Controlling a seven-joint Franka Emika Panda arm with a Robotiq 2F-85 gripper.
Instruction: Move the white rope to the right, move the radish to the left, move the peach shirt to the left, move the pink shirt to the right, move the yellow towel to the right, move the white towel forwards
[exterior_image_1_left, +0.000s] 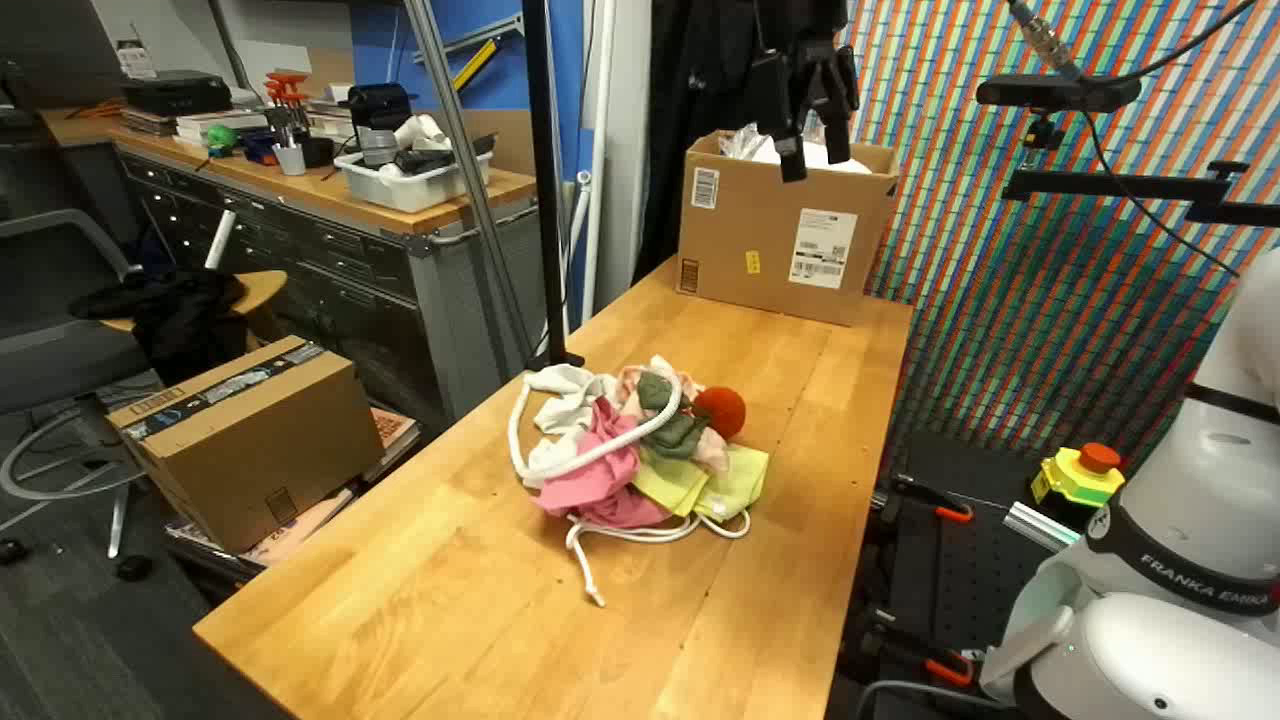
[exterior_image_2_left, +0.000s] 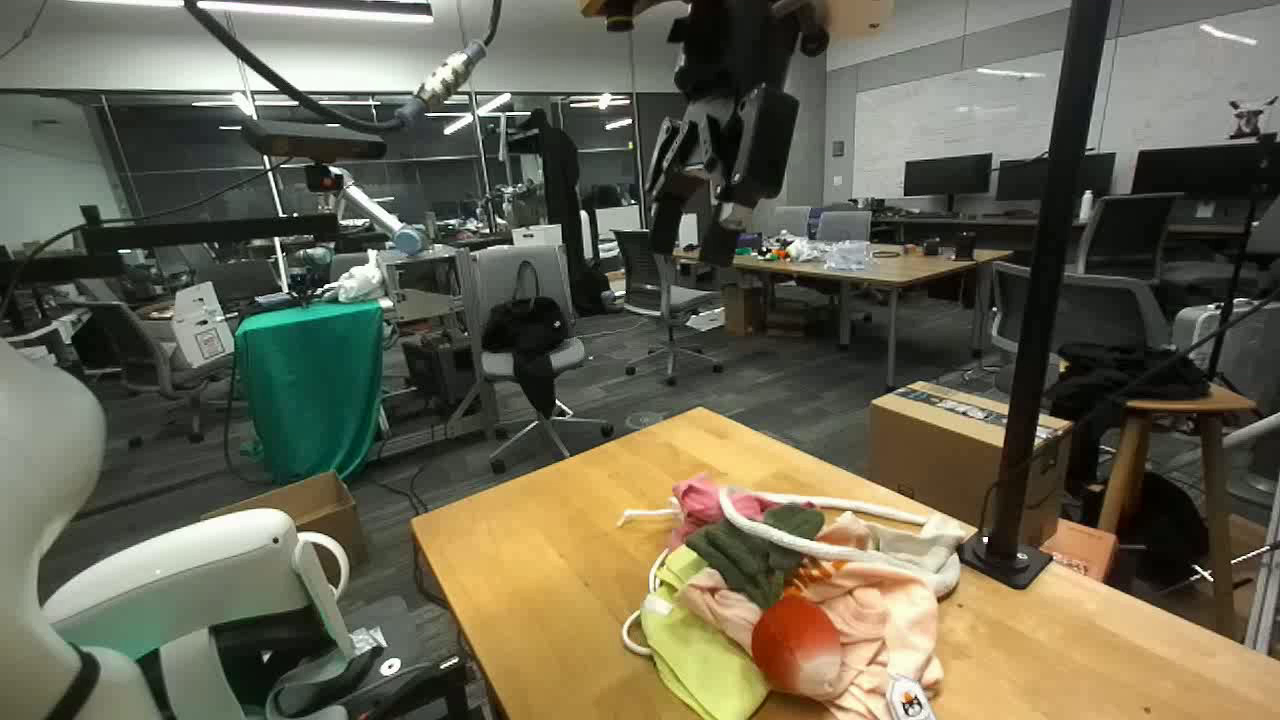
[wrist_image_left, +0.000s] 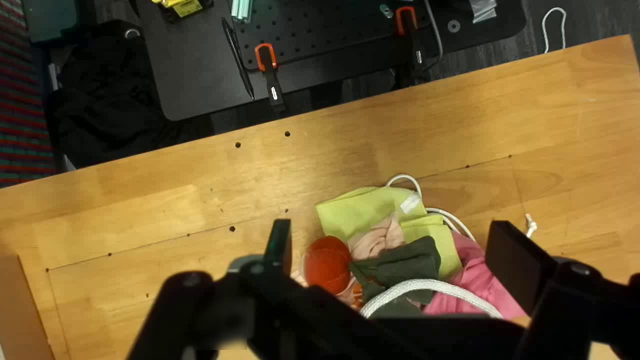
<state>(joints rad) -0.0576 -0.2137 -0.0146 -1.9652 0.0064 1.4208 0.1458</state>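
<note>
A loose heap of cloths lies on the wooden table. Across its top curves the white rope (exterior_image_1_left: 603, 457), over the pink shirt (exterior_image_1_left: 592, 485) and the radish's dark green leaves. The round red radish (exterior_image_2_left: 797, 645) rests on the peach shirt (exterior_image_2_left: 890, 622), whose folds also cover part of the yellow towel (wrist_image_left: 362, 212). At the heap's pole side is the white towel (exterior_image_1_left: 566, 406), partly covered; in the wrist view I cannot see it. My gripper (exterior_image_2_left: 692, 243) hangs well above the table, open, its fingers wide apart and holding nothing.
A thin white cord (exterior_image_1_left: 585, 565) with a knotted end sticks out from under the heap. The black pole (exterior_image_2_left: 1030, 300) stands on a base close beside the cloths. A large cardboard box (exterior_image_1_left: 745, 235) sits at one table end. Orange-handled clamps (wrist_image_left: 267, 65) line the robot's mounting plate.
</note>
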